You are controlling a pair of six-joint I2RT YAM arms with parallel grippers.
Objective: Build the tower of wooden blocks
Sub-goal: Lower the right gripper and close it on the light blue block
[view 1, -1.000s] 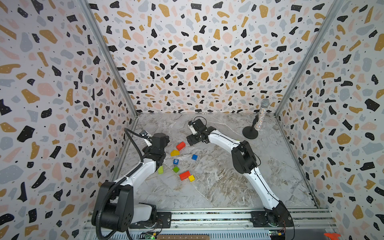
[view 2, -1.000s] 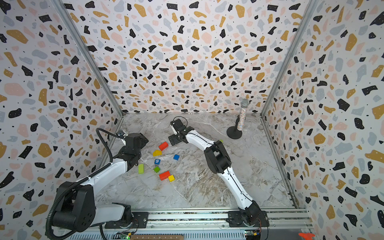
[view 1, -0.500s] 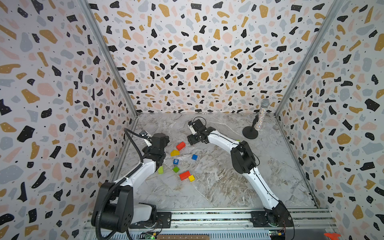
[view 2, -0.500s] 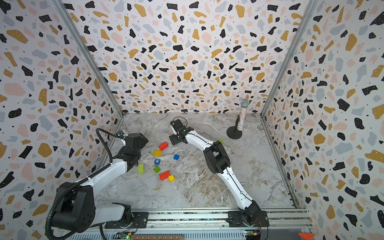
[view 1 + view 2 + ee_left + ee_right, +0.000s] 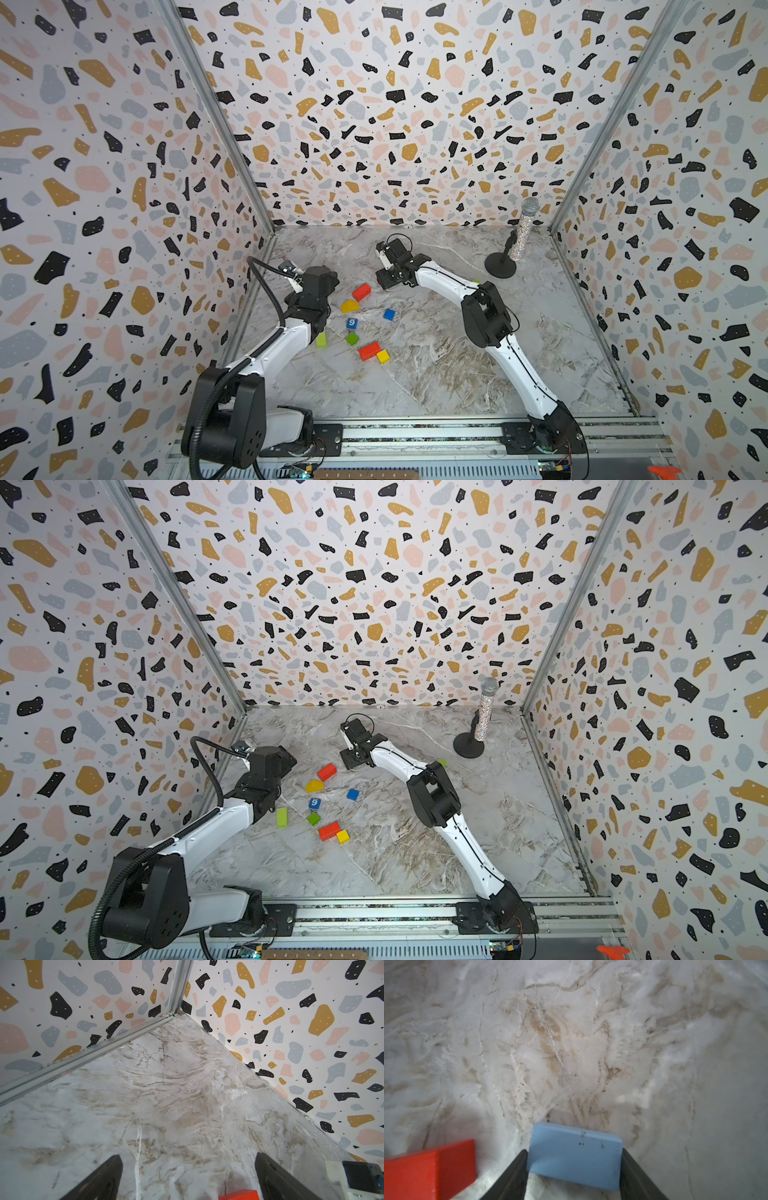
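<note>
The right gripper (image 5: 574, 1150) has its two black fingers set against opposite sides of a light blue block (image 5: 575, 1157), low in the middle of the right wrist view. It looks gripped, though I cannot tell whether it has left the marble floor (image 5: 571, 1043). A red block (image 5: 429, 1169) lies just beside it at the lower left, apart from it. The left gripper (image 5: 188, 1178) is spread wide and holds nothing, with bare floor and the edge of a red block showing between its fingers. No tower exists yet, since no block sits on another, so I judge the task to be at its very start, with the first piece being picked. The rest lie loose, left of centre in both top views. Nearest are a yellow cube (image 5: 382, 356) touching a red brick (image 5: 369, 350). Next come a green cube (image 5: 352, 338) and a light green brick (image 5: 321, 339), half hidden under the left arm (image 5: 291, 340). Beyond them are a blue cube marked 9 (image 5: 352, 323), a plain blue cube (image 5: 389, 314) and a yellow block (image 5: 349, 306), then the red block by the right gripper. A small green piece (image 5: 442, 763) peeks from behind the right arm (image 5: 399, 762). The left arm hanging over the edge of the cluster could crowd any reach there. The microphone (image 5: 521, 232) stands well apart in the far right corner, out of the way.
</note>
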